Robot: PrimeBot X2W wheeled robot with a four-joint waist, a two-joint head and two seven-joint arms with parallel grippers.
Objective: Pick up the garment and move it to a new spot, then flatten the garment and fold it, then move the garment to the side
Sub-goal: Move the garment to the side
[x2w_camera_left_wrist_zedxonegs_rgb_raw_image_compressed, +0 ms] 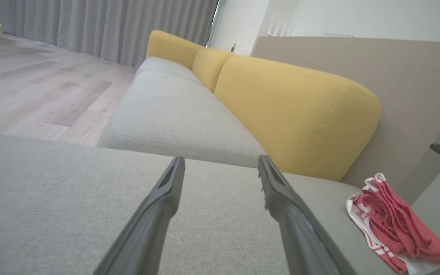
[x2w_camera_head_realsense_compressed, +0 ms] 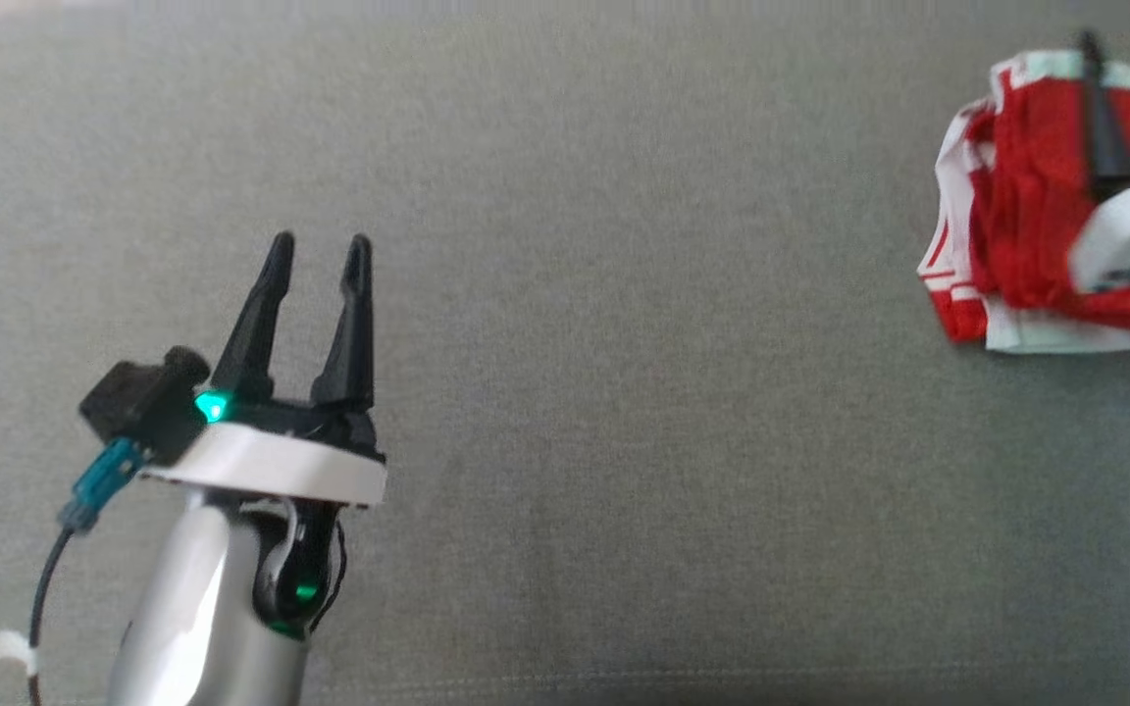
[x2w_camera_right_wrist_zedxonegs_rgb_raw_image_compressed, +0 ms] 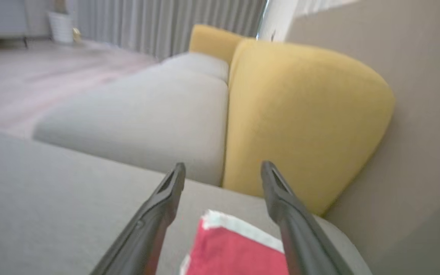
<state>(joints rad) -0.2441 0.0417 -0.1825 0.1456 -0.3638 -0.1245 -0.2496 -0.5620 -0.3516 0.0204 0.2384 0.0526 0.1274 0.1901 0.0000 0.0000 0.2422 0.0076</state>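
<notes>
The garment (x2w_camera_head_realsense_compressed: 1026, 216), red with white trim and stripes, lies bunched and roughly folded on the grey cushion (x2w_camera_head_realsense_compressed: 624, 343) at the far right. My right gripper (x2w_camera_right_wrist_zedxonegs_rgb_raw_image_compressed: 224, 166) hovers over it, open, with nothing between its fingers. In the right wrist view the garment (x2w_camera_right_wrist_zedxonegs_rgb_raw_image_compressed: 239, 248) shows below and between them. One dark finger (x2w_camera_head_realsense_compressed: 1103, 127) of that gripper crosses the garment in the head view. My left gripper (x2w_camera_head_realsense_compressed: 320, 245) stands open and empty at the lower left, far from the garment. The left wrist view shows the left gripper (x2w_camera_left_wrist_zedxonegs_rgb_raw_image_compressed: 220, 162) and the garment (x2w_camera_left_wrist_zedxonegs_rgb_raw_image_compressed: 392, 225) at its lower right.
Yellow back cushions (x2w_camera_left_wrist_zedxonegs_rgb_raw_image_compressed: 292, 114) line the far side of the grey sofa seat (x2w_camera_left_wrist_zedxonegs_rgb_raw_image_compressed: 170, 114), with a beige panel (x2w_camera_left_wrist_zedxonegs_rgb_raw_image_compressed: 407, 76) behind. Wooden floor (x2w_camera_left_wrist_zedxonegs_rgb_raw_image_compressed: 25, 88) and grey curtains (x2w_camera_left_wrist_zedxonegs_rgb_raw_image_compressed: 90, 26) lie beyond. Wide bare cushion stretches between the two grippers.
</notes>
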